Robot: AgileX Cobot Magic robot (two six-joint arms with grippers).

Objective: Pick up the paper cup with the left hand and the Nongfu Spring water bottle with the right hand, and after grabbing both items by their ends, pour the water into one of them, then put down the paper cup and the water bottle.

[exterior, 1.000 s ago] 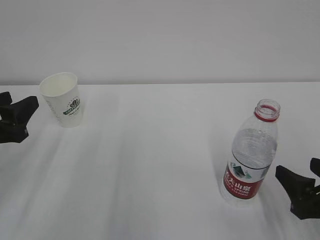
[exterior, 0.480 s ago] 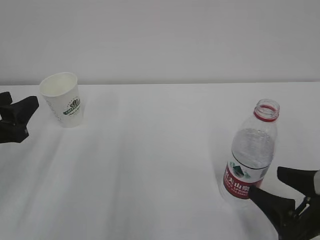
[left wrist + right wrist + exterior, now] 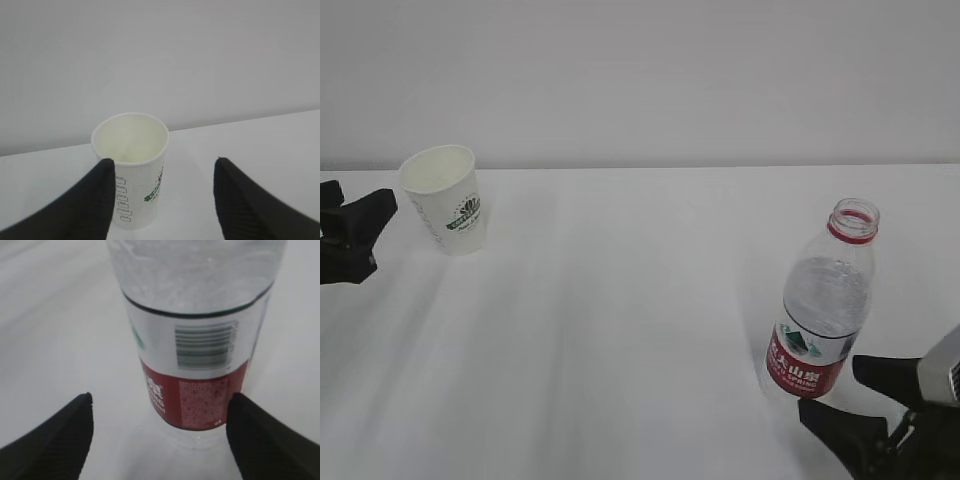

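Spreading across the whole scene, the white tabletop point(image 3: 620, 330) is bare and smooth and meets a plain pale wall point(image 3: 640, 80) at the far edge. Near right stands the water bottle point(image 3: 825, 305), uncapped and upright; the right hand point(image 3: 865, 405), jaws open, sits low at its base without touching. Far left, the paper cup point(image 3: 445, 200) stands just ahead of the left hand point(image 3: 355, 235), jaws likewise open. Closing off-centre could tip the open bottle and spill, or crush the light cup.
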